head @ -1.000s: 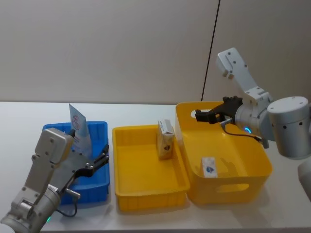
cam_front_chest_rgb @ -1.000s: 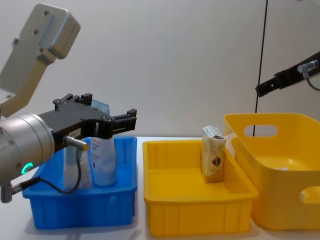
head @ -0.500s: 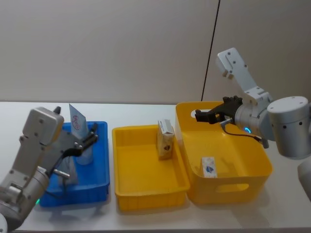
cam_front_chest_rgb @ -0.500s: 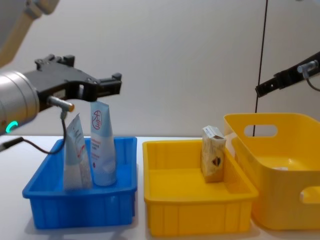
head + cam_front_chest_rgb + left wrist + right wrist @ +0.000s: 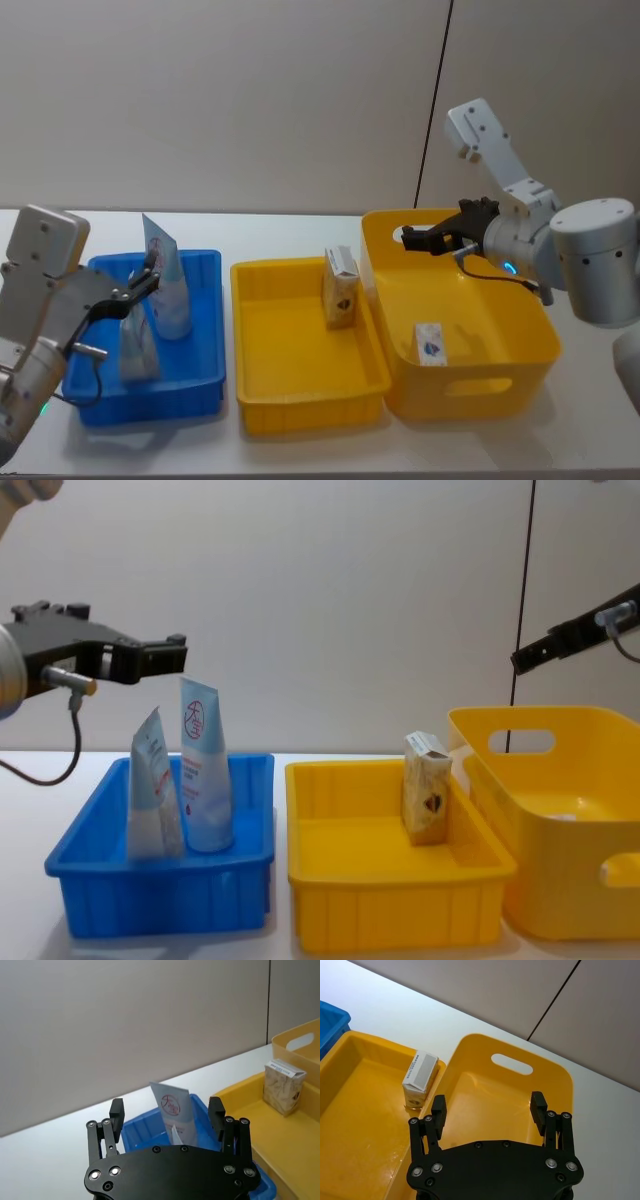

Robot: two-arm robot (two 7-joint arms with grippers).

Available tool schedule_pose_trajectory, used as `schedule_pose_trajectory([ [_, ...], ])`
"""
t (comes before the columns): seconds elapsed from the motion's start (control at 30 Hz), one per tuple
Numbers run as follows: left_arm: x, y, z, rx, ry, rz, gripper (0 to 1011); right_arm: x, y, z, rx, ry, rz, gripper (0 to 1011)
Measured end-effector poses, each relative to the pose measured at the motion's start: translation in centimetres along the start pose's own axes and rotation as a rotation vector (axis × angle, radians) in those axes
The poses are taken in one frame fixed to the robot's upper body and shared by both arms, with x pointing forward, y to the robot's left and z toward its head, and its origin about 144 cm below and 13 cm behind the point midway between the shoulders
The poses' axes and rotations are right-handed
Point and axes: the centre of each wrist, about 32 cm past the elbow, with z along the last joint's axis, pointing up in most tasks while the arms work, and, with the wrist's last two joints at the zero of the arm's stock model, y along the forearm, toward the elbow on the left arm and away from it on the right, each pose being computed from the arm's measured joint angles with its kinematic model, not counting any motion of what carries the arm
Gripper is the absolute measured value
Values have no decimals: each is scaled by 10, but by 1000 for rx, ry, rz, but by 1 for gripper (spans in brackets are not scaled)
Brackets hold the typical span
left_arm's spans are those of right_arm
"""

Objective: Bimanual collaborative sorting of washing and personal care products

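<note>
Sorting well on, judging by how things lie.

- In blue tray (image 5: 160,880), on robot's left: squeeze tube (image 5: 203,780) upright, red logo near its top; flat pouch (image 5: 152,790) on end just beside it, touching or nearly so. Cannot tell which.
- In yellow tray (image 5: 390,910), middle: one cardboard box (image 5: 427,788) upright against the wall nearest the basket.
- In yellow handled basket (image 5: 500,385), on robot's right: one more box (image 5: 431,343) flat on the floor, white face up. Taken as the last piece to sort, probably bound for the yellow tray beside its twin.

Left tool (image 5: 166,1109): fingers spread wide, nothing between them. Hanging above the blue tray, higher than the tube's tip and off toward its outer left side, clear of both packs.

Right tool (image 5: 488,1105): also wide apart and empty. Poised over the basket's far rim by the handle slot, well above the box.

Against a second ago:
- Left tool then low and close in front of the tube and pouch, at about their height. Half a second ago already risen above them. Now higher and drawn back leftward, so both packs in plain sight from the chest.
- Fingers spread throughout.
- Right tool unmoved.
- Tube, pouch and both boxes exactly where they were.
</note>
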Motion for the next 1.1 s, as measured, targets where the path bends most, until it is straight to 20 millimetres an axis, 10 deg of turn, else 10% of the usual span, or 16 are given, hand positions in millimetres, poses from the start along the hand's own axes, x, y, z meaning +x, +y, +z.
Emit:
schedule_pose_trajectory([
  [1.1, 5, -7, -36, 276, 153, -102, 1001, 0, 0, 0, 0, 0, 0, 1003],
])
